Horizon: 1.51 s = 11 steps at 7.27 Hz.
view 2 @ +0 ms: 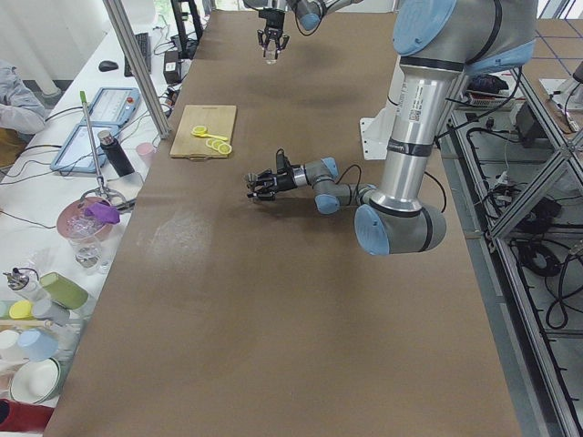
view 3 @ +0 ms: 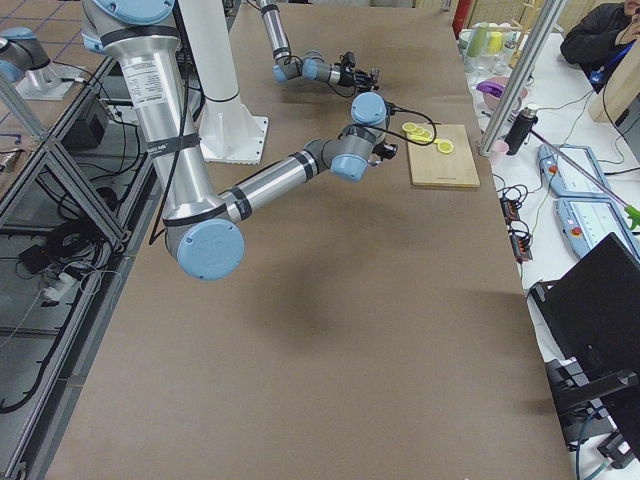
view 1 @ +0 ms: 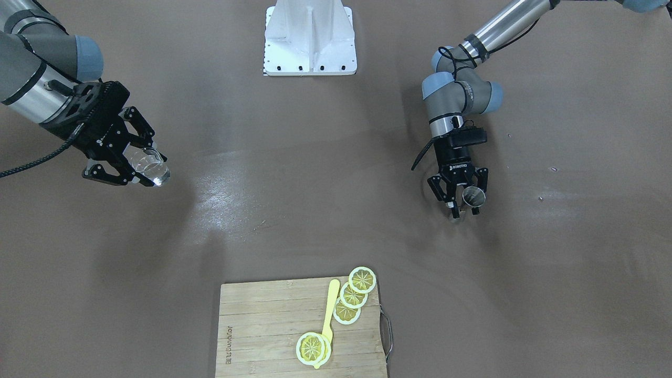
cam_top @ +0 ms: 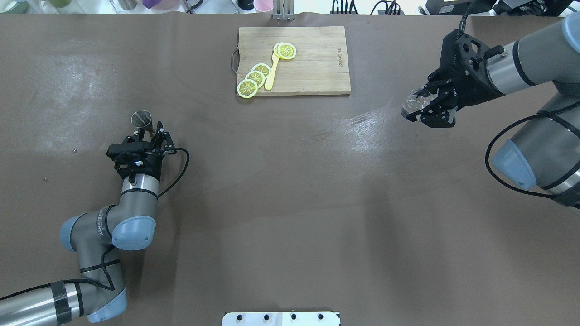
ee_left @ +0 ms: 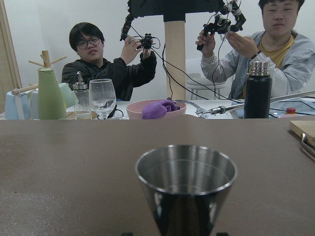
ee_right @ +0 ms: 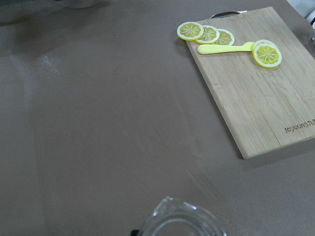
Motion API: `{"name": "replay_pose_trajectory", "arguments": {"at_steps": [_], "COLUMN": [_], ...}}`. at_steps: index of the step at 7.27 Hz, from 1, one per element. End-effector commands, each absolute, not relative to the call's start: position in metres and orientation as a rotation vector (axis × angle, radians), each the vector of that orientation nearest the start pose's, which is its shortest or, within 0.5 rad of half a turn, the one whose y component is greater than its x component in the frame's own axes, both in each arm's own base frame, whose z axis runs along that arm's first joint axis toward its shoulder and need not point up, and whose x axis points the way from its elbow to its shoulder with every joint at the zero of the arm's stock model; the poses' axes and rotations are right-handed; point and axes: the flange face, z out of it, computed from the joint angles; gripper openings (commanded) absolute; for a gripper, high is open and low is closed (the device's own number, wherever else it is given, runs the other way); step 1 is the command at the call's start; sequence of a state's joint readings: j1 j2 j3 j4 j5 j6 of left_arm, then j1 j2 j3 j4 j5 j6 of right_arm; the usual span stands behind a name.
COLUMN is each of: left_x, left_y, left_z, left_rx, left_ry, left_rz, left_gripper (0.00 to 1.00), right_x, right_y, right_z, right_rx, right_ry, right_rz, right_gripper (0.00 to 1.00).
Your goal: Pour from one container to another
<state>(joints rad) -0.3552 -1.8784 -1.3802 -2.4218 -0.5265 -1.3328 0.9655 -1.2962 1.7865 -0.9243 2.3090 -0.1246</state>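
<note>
The clear glass tumbler (view 1: 151, 164) is held above the table in my right gripper (view 1: 143, 167), which is shut on it and tips it on its side. Overhead, this tumbler (cam_top: 413, 102) and the right gripper (cam_top: 426, 107) hang over the table's right part. The right wrist view shows only the tumbler's rim (ee_right: 179, 222). The steel jigger (view 1: 474, 197) stands low at the table between the fingers of my left gripper (view 1: 463, 202), which is still closing on its lower cone. The jigger's (ee_left: 186, 184) open cup shows at the lower middle of the left wrist view; overhead the jigger (cam_top: 141, 119) sits at the left.
A wooden cutting board (cam_top: 312, 68) with lemon slices (cam_top: 254, 78) and a yellow spoon (cam_top: 271, 74) lies at the table's far middle edge. The white robot base (view 1: 310, 39) is at the near edge. Operators and bottles sit beyond the far edge.
</note>
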Motion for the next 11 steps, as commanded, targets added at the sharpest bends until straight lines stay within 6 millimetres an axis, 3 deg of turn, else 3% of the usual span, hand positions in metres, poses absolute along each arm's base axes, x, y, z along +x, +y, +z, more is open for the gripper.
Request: {"name": "replay_pose_trajectory", "arguments": {"at_steps": [1, 2, 3, 5, 6, 7, 8, 9, 10, 11], "left_x": [0.504, 0.503, 0.502, 0.492, 0.499, 0.513, 0.525, 0.533, 0.532, 0.531], "left_y": [-0.421, -0.421, -0.421, -0.415, -0.413, -0.400, -0.365, -0.343, -0.342, -0.341], "left_z": [0.459, 0.456, 0.450, 0.410, 0.390, 0.369, 0.356, 0.324, 0.291, 0.292], "left_rx": [1.181, 1.183, 1.185, 1.238, 1.247, 1.243, 1.249, 1.284, 1.320, 1.322], "left_ry": [0.572, 0.579, 0.586, 0.555, 0.581, 0.628, 0.656, 0.660, 0.648, 0.651], "left_rz": [-0.611, -0.614, -0.614, -0.508, -0.509, -0.506, -0.444, -0.386, -0.320, -0.313], "left_gripper": [0.11, 0.00, 0.00, 0.00, 0.00, 0.00, 0.00, 0.00, 0.00, 0.00], "right_x": [-0.272, -0.272, -0.272, -0.270, -0.268, -0.268, -0.267, -0.268, -0.269, -0.266], "right_y": [-0.506, -0.506, -0.506, -0.508, -0.508, -0.509, -0.506, -0.502, -0.501, -0.500], "right_z": [0.328, 0.328, 0.328, 0.327, 0.324, 0.322, 0.305, 0.293, 0.290, 0.289], "right_rx": [0.934, 0.934, 0.934, 0.938, 0.937, 0.943, 0.937, 0.923, 0.925, 0.929], "right_ry": [-0.932, -0.932, -0.932, -0.927, -0.923, -0.914, -0.914, -0.915, -0.917, -0.915], "right_rz": [-1.043, -1.044, -1.044, -1.041, -1.037, -1.033, -1.033, -1.036, -1.038, -1.036], "right_gripper": [0.00, 0.00, 0.00, 0.00, 0.00, 0.00, 0.00, 0.00, 0.00, 0.00]}}
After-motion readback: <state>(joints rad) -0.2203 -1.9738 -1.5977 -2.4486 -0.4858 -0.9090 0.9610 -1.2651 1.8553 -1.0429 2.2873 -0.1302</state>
